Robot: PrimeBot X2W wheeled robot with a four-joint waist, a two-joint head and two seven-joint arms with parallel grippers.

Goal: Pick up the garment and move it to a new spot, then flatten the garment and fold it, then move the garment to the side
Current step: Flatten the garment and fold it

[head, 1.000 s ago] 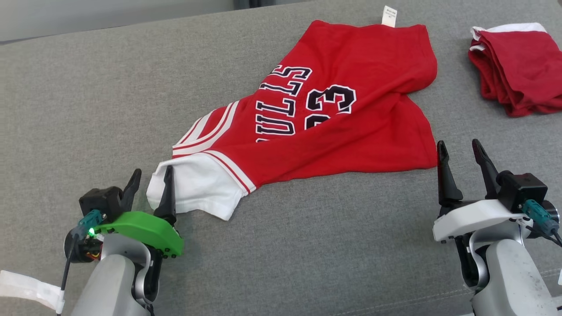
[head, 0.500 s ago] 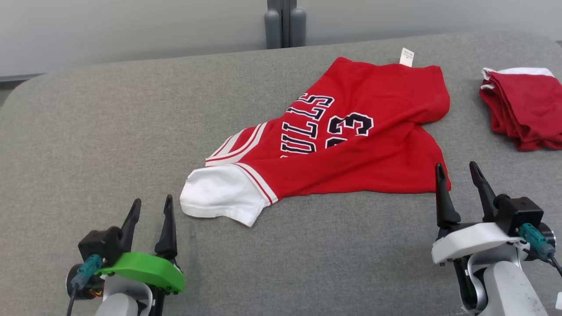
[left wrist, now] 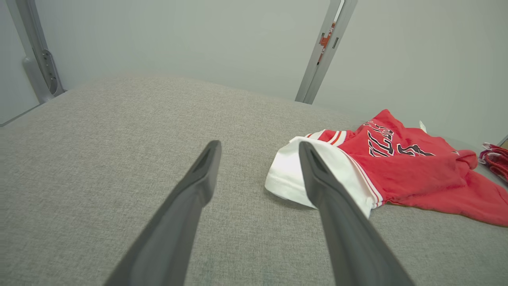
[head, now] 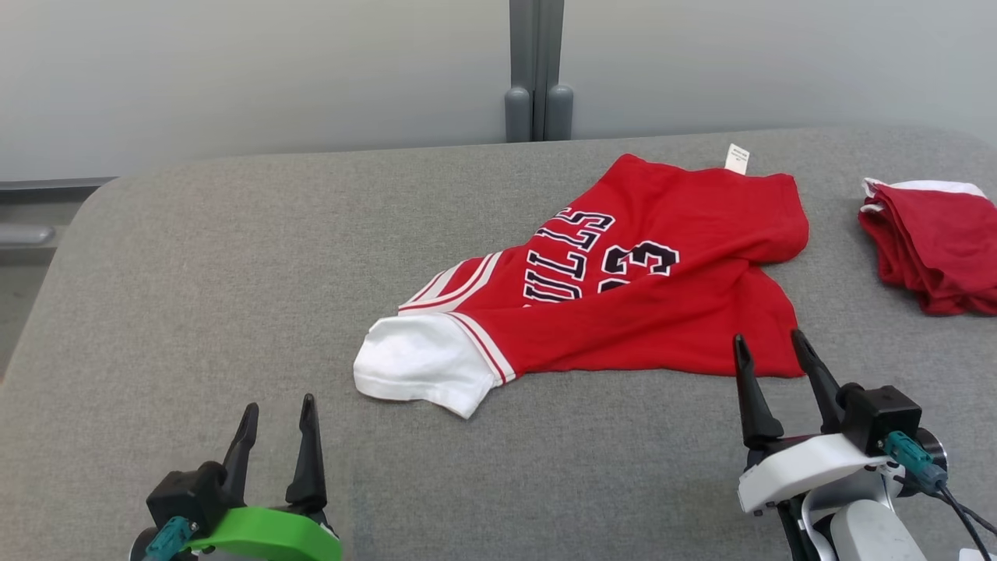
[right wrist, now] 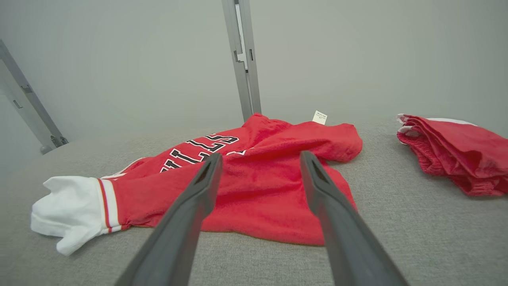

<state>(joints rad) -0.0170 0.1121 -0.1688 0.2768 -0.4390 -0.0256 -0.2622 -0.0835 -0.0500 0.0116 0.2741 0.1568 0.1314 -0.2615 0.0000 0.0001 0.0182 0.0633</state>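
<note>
Surface: a broad grey upholstered pad [head: 195, 296] with a coarse weave and rounded far corners, seen in my head view.
Room: a plain pale wall [head: 234, 70] stands behind the pad. One grey metal upright [head: 536, 70] rises against it, past the far edge.
Garment: the red jersey [head: 662, 312] lies on the right half of the pad, creased and partly folded over itself. Dark lettering and a number show on top.
Long axis: it runs on a diagonal from near-left to far-right.
Near-left end: a white sleeve [head: 420, 362] with red and white stripes points toward my left side.
Far-right end: a small white tag [head: 736, 158] sticks out toward the wall.
Other cloth: a folded red pile [head: 935, 249] with a white edge lies at the right edge of the pad, apart from the jersey.
Left gripper [head: 279, 402]: my jaws stand apart and hold nothing. It sits low at the near left, and the white sleeve is ahead and to the right, not touching.
Right gripper [head: 767, 336]: my jaws are spread and empty, with the tips at the jersey's near right corner. They are above it and do not touch it.
Count: one jersey, one tag, one folded pile, one upright in the head view, two grippers, four fingers.
</note>
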